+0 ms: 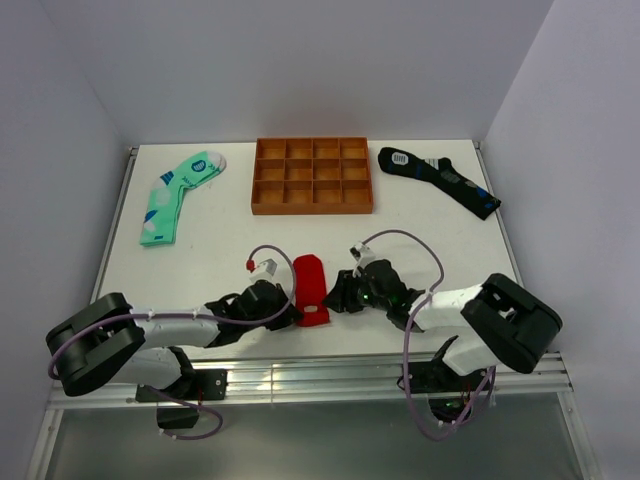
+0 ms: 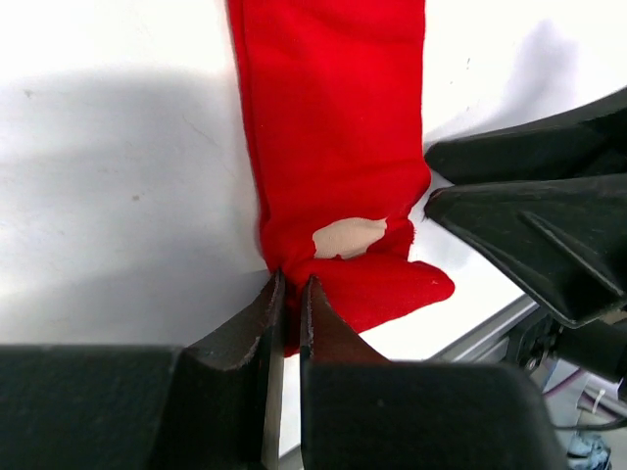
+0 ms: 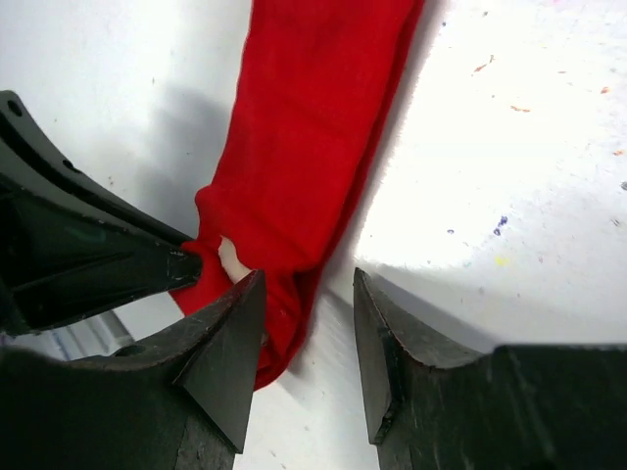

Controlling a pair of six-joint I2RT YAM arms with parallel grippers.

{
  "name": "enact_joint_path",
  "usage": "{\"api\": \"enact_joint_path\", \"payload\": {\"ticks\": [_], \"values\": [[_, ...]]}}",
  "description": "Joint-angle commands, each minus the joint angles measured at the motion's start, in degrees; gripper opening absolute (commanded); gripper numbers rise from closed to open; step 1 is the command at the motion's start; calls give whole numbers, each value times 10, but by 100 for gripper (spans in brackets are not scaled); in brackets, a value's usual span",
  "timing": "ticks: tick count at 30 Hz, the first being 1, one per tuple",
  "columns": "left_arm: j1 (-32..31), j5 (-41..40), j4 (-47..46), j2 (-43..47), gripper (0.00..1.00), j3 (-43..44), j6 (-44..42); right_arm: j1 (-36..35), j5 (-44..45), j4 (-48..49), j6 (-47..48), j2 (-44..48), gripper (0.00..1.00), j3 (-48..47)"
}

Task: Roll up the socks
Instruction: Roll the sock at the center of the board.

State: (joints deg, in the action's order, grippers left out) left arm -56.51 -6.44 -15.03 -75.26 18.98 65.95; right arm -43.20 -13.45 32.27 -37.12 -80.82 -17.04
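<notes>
while left jaws pinch red sock (image 2: 333,147) near its end | right jaws open at its edge

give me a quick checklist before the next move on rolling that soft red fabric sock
1. Left gripper shut on the near end of the soft red fabric sock: ok.
2. Right gripper open beside that end: ok.
3. Right gripper touching the sock: cannot tell.
4. Sock rolled: not ok, it lies mostly flat.
5. Mint-green patterned sock and black sock with blue patches away from both arms: ok.
</notes>
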Motion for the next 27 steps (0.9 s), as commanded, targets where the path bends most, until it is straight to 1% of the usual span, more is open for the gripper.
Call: {"api": "enact_joint_path", "payload": {"ticks": [1,2,4,5,14,20,27], "values": [[-7,35,170,-23,0,-4,-21,-27,86,85,47,34,48,30],[-6,37,176,-22,0,0,-25,-32,95,121,52,39,48,38],[-4,39,194,-23,0,12,-33,-44,112,147,63,47,47,53],[-4,41,197,-25,0,15,-35,-53,107,174,67,46,47,56],[4,59,208,-48,0,39,-49,-99,81,281,90,18,47,75],[10,71,216,-59,0,52,-57,-130,83,278,104,-2,46,74],[21,80,216,-64,0,56,-62,-151,98,300,93,-8,45,114]]}}
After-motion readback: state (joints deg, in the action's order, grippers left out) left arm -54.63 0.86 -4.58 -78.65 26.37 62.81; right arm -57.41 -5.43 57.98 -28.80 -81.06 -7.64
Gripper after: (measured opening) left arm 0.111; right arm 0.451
